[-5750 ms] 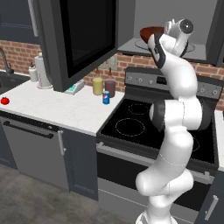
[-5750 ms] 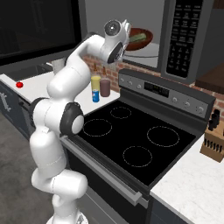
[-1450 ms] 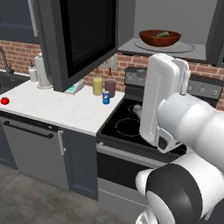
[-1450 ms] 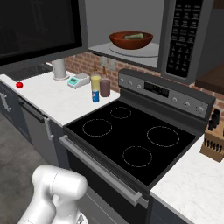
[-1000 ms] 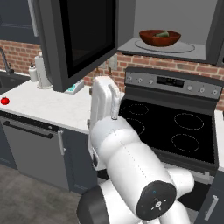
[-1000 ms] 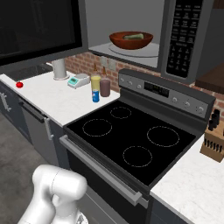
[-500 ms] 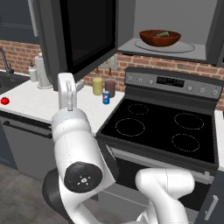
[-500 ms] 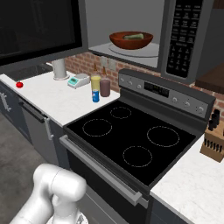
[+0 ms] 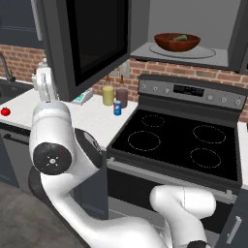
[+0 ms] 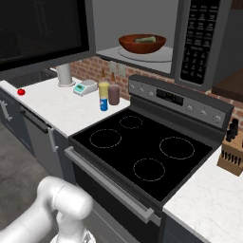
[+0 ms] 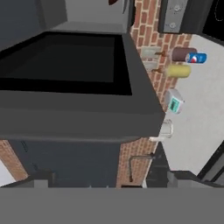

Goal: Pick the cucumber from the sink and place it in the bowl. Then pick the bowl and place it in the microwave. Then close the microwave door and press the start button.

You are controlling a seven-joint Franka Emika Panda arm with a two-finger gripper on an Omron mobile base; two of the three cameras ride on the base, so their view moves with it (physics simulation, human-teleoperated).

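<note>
Wide reddish-brown wooden bowl (image 9: pixel 177 41) on round glass turntable inside dark grey microwave (image 10: pixel 201 38), upper centre of both base views. Stubby dark green cucumber (image 9: pixel 180 38) lies in bowl. Large dark microwave door with black glass window (image 9: pixel 92 41) hangs swung open, upper left of left base view. White arm's two-finger gripper (image 9: pixel 42 83) at left edge, beside door's outer face, jaws spread wide, nothing held. Small red tomato (image 9: pixel 5 111) on white counter (image 10: pixel 61 110), far left.

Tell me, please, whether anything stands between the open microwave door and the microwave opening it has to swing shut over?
Nothing visible does. The microwave door stands swung out to the left, and the bowl with the cucumber sits well back on the turntable inside the microwave, clear of the front edge.
</note>
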